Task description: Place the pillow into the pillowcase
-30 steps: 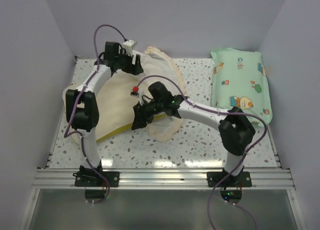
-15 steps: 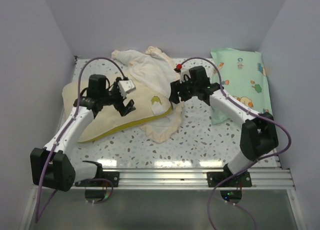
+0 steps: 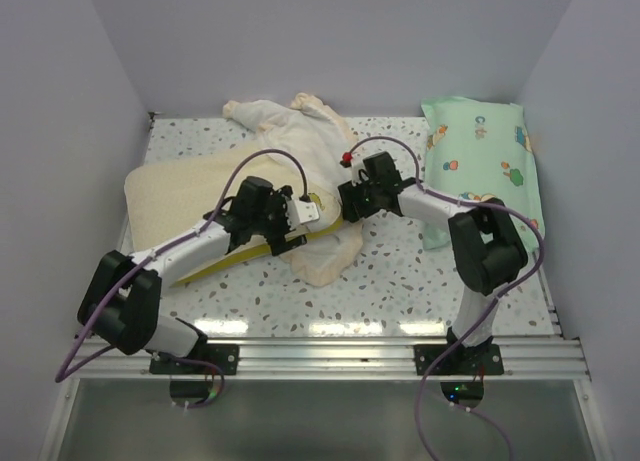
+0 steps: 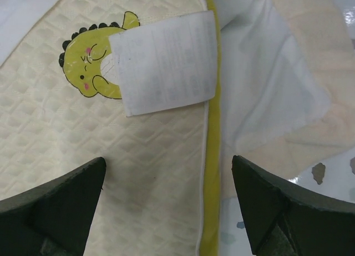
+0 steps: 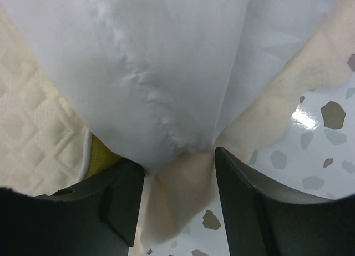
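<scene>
Pillow [image 3: 175, 206] is lying left-centre on the table [image 3: 400, 271], long axis running left-right, its right end meeting the pillowcase [image 3: 300, 141]; I'm hovering the left pincer [image 4: 168, 172] wide over that end, right pincer [image 5: 177, 167] spread over case cloth just beside.

Left tool [image 4: 167, 164] spread wide, right tool [image 5: 178, 159] parted

Pillow [image 3: 170, 196] end hidden under pillowcase [image 3: 290, 131]; label [image 4: 163, 61] print illegible.

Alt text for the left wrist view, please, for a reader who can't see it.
The open left gripper hovers over the quilted cream pillow near its yellow edge. A white label partly covers a green dinosaur print; the pillowcase lies to the right.
</scene>
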`<state>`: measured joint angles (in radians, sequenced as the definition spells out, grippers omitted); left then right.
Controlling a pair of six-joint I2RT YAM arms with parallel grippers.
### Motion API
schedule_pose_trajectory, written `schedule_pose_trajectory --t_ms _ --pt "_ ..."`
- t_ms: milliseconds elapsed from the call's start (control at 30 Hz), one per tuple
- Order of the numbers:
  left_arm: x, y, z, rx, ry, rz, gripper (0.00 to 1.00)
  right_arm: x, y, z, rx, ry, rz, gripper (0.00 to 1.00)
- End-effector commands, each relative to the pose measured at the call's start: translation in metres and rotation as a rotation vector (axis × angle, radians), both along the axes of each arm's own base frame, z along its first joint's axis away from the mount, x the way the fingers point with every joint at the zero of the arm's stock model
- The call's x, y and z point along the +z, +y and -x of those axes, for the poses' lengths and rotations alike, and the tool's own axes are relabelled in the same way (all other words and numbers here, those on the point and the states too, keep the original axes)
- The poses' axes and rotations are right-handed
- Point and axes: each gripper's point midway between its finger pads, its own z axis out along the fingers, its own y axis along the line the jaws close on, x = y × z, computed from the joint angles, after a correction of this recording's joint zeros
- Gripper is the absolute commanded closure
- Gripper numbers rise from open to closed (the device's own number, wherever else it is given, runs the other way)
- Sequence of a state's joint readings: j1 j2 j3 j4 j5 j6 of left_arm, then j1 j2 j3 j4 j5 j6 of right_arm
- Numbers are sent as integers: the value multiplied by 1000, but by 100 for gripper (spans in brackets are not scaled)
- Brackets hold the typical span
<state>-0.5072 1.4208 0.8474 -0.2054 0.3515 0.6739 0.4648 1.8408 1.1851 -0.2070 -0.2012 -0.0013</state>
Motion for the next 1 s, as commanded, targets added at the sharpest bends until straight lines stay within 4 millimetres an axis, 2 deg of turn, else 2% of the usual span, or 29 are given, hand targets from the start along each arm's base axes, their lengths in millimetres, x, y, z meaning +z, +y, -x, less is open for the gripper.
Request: schedule_pose_trajectory --t_ms 0,100,133,200,233,267,300,367,400,433,500,633,667,733,767,800,867,900,933,967 --pt "6 -4 -28 53 -132 20 0 10 2 -30 -27 -131 2 44" --pt "6 -10 -34 61 -161 35 0 14 6 -37 -42 -165 -21 56" --pt "0 -13 -35 65 -157 30 0 16 10 -37 -25 -163 -41 70" --pt "2 -15 -44 102 -190 38 1 18 17 -36 -29 -144 -76 87" --pt "-4 -17 -46 110 -194 29 4 21 19 -36 -21 -141 -88 98" --pt "-7 -16 -50 125 -203 18 9 21 23 -29 1 -113 -109 100" --pt "-13 -15 -56 145 -204 -2 20 26 25 -25 13 -105 -128 100" --pt "-19 -14 -61 171 -191 -22 34 32 29 -16 42 -86 -154 100" --pt "-18 -14 -64 175 -174 -26 57 34 34 -6 71 -62 -186 100" --pt "-19 -14 -65 182 -155 -21 68 46 34 -2 80 -79 -211 100" --pt "-8 -20 -67 219 -79 66 100 53 40 12 109 -54 -260 100" --pt "42 -3 -90 394 -10 267 100 73 43 31 155 -39 -296 100" --pt "63 0 -97 446 -23 340 100 86 47 39 184 -48 -308 100" --pt "78 2 -102 496 -31 379 100 101 56 52 236 -47 -342 100" --pt "91 0 -107 527 -24 420 100 118 60 59 260 -69 -369 100" --pt "83 0 -108 564 1 396 100 129 72 68 300 -76 -392 100" --pt "89 -6 -115 607 18 427 100 144 83 78 347 -72 -406 100" --pt "83 -5 -115 638 47 418 100 159 96 81 380 -92 -426 100" --pt "86 -7 -116 644 76 460 100 163 101 83 390 -97 -426 100" --pt "98 -14 -117 642 116 555 100 162 105 86 399 -81 -415 100"
